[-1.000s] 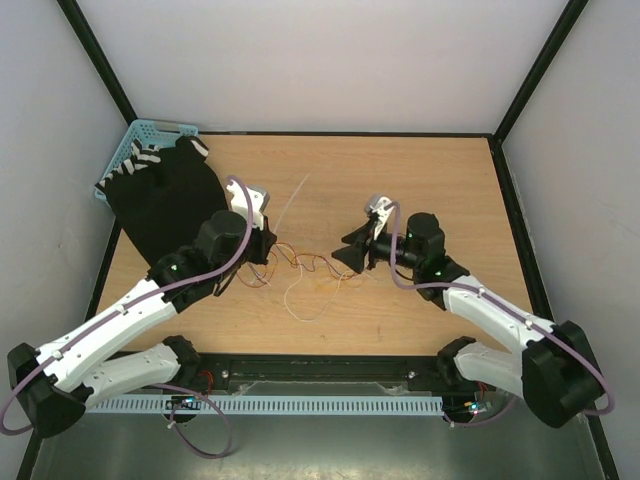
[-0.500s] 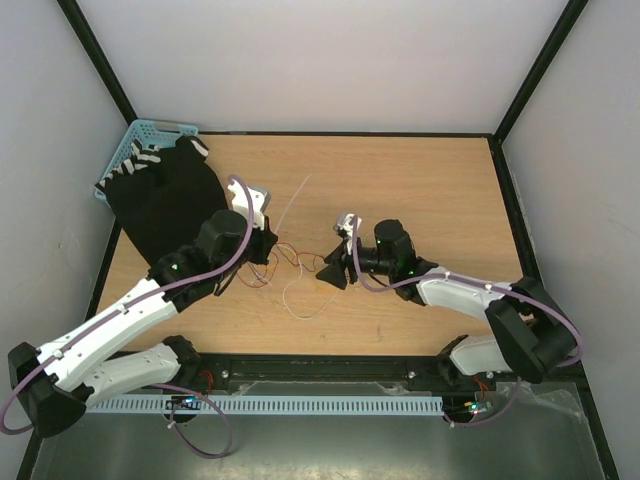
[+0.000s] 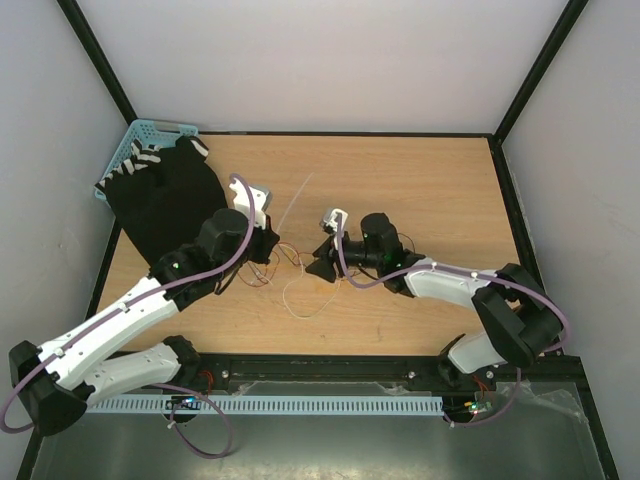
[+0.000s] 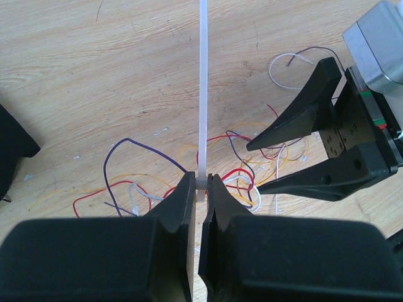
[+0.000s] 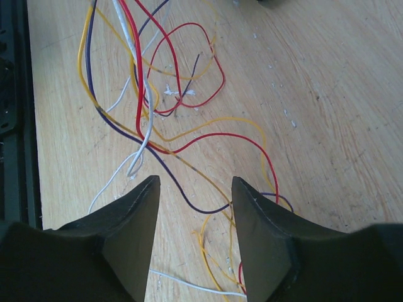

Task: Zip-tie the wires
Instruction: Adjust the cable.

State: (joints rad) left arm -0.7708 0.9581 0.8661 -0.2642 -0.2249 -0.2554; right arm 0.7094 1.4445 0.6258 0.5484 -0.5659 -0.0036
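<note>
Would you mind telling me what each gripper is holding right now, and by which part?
Left gripper pinches the zip tie close to one end; right gripper is open, holding nothing.

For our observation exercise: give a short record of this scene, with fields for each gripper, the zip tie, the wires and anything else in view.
Left gripper: shut on the zip tie, near one end
Zip tie: straight, sticking out past the fingers
Right gripper: open, empty, facing the wires
Wires: loose tangle on the table, not bound
Far left: black cloth, blue basket behind it
</note>
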